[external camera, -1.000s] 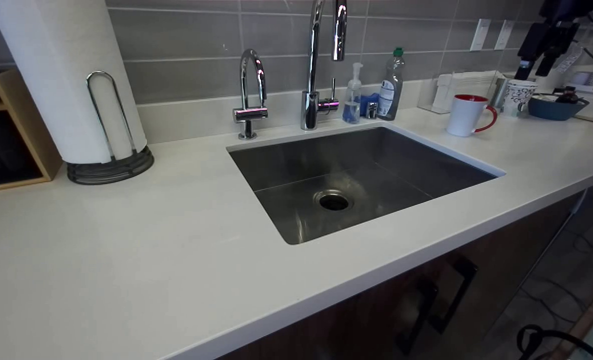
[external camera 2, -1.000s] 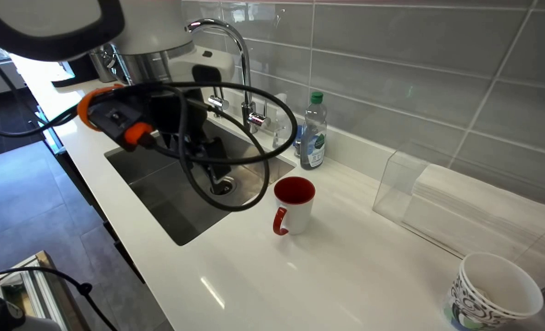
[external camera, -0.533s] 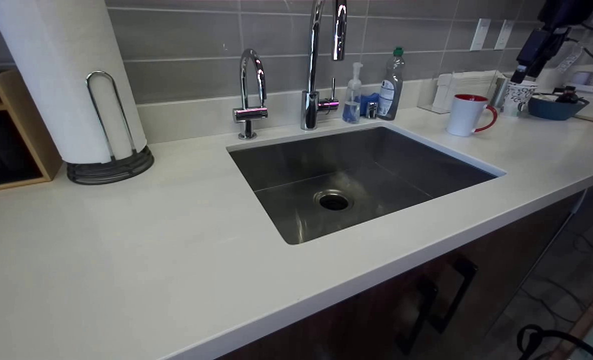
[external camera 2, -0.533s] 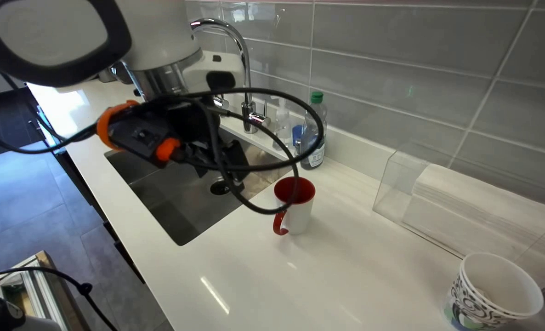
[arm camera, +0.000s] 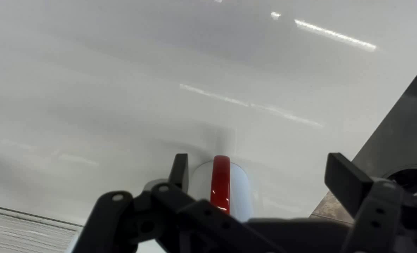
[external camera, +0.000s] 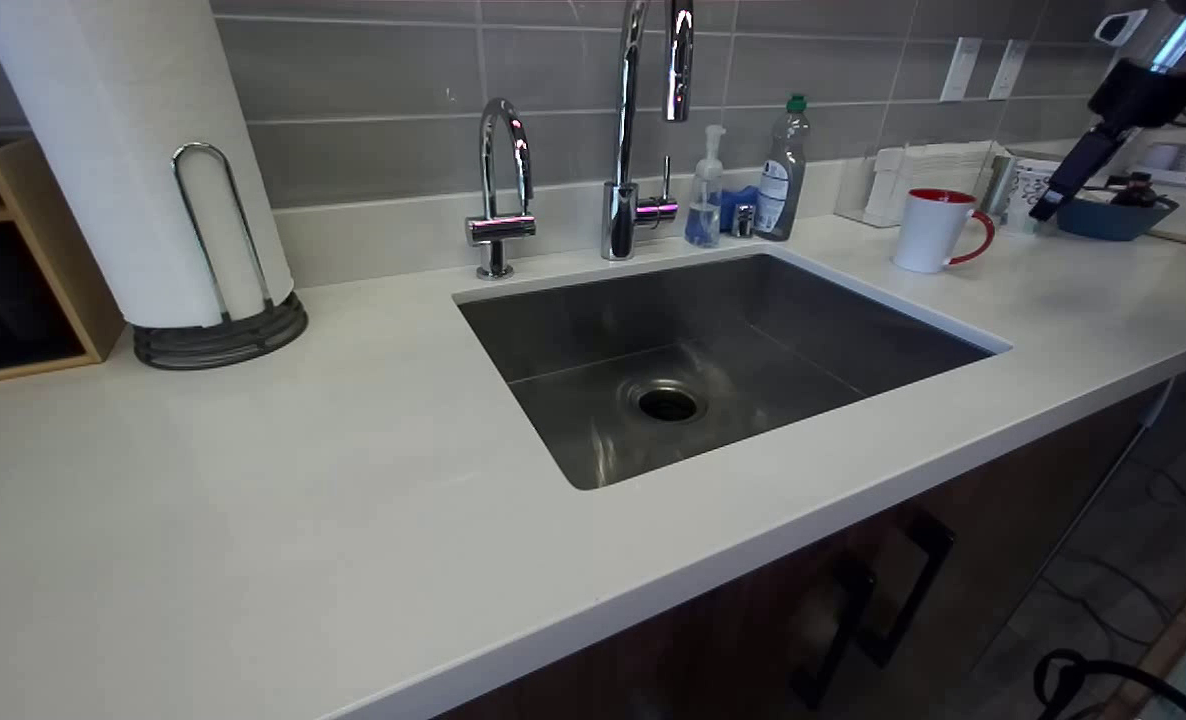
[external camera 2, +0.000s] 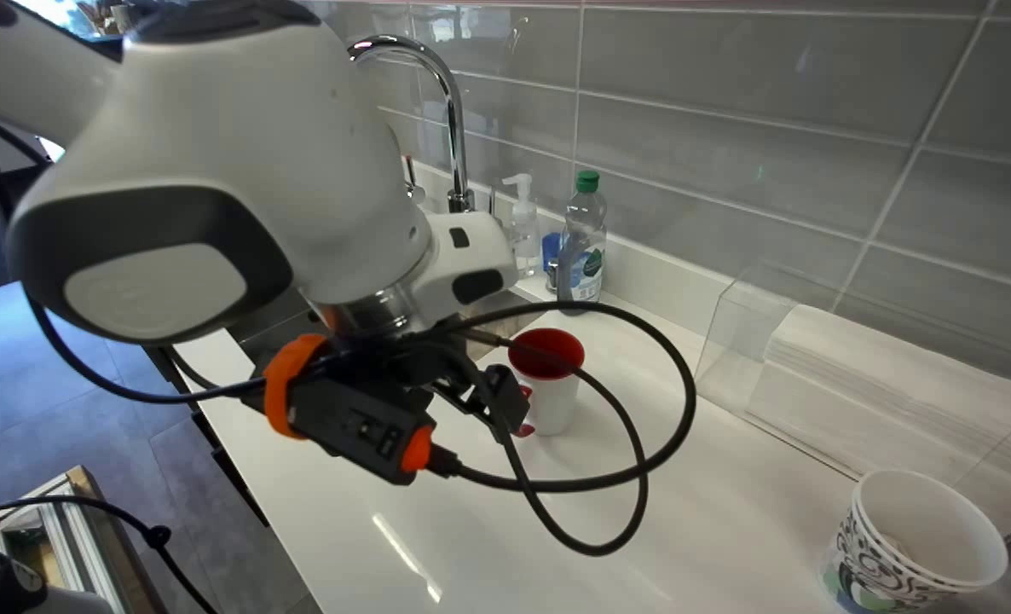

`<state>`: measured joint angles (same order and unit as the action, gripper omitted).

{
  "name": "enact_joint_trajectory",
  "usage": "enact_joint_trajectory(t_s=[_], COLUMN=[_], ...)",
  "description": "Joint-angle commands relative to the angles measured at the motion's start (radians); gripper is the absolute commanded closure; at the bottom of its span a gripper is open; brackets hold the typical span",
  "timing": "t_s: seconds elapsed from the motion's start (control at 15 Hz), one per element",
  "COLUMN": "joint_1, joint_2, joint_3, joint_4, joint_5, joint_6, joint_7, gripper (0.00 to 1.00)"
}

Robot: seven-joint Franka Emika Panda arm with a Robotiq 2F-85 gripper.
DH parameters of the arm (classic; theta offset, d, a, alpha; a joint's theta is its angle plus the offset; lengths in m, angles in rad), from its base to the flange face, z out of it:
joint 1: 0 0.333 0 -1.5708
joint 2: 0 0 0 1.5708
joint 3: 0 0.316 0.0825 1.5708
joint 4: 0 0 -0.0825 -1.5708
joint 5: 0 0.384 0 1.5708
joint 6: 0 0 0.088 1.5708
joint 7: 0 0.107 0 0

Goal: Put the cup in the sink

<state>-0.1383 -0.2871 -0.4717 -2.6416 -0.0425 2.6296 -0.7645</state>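
ok so the cup (external camera: 931,235) (white outside, red inside) is standing upright on the desk (external camera: 253,500), just beside the sink (external camera: 603,330). Its red handle (arm camera: 221,181) points toward the claw (arm camera: 263,172), which is spread wide and not gripping anything: in the wrist view the handle shows up between the two fingers (arm camera: 179,170), way closer to the one on that view's left. An exterior view has a little gap between the fingertips (external camera: 1045,205) and the handle. In an exterior view a looping black cable (external camera 2: 690,384) on the arm (external camera 2: 301,119) cuts across the cup. Further out, a green-capped dish soap (external camera: 781,190) and a pump bottle (external camera: 705,205) sit by the tiled wall (external camera: 353,80) behind the sink, near the tall faucet (external camera: 619,222). Napkins (external camera 2: 863,375) are near the cup, then a patterned paper cup (external camera 2: 906,554) and a blue bowl (external camera: 1113,222). Paper towel roll (external camera: 133,170) is past the sink's other end.
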Motion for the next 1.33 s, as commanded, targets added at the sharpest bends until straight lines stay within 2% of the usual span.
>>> enact_joint_trajectory(t_s=[0.0,0.27,0.53,0.6,0.67,0.73,1.13,1.27], joint_1=[0.055,0.051,0.003,0.044,0.038,-0.023,-0.103,-0.122], joint_2=[0.099,0.198,0.271,0.287,0.315,0.333,0.412,0.419], joint_3=[-0.024,0.009,0.050,0.008,0.013,0.073,0.158,0.177], joint_4=[0.044,0.114,0.185,0.203,0.219,0.234,0.315,0.330], joint_5=[0.151,0.248,0.290,0.319,0.328,0.338,0.343,0.323], joint_6=[0.045,0.038,-0.003,-0.025,-0.027,-0.032,-0.069,-0.093], joint_7=[-0.145,-0.223,-0.240,-0.262,-0.262,-0.262,-0.233,-0.212], gripper=[0.00,0.00,0.00,0.00,0.00,0.00,0.00,0.07])
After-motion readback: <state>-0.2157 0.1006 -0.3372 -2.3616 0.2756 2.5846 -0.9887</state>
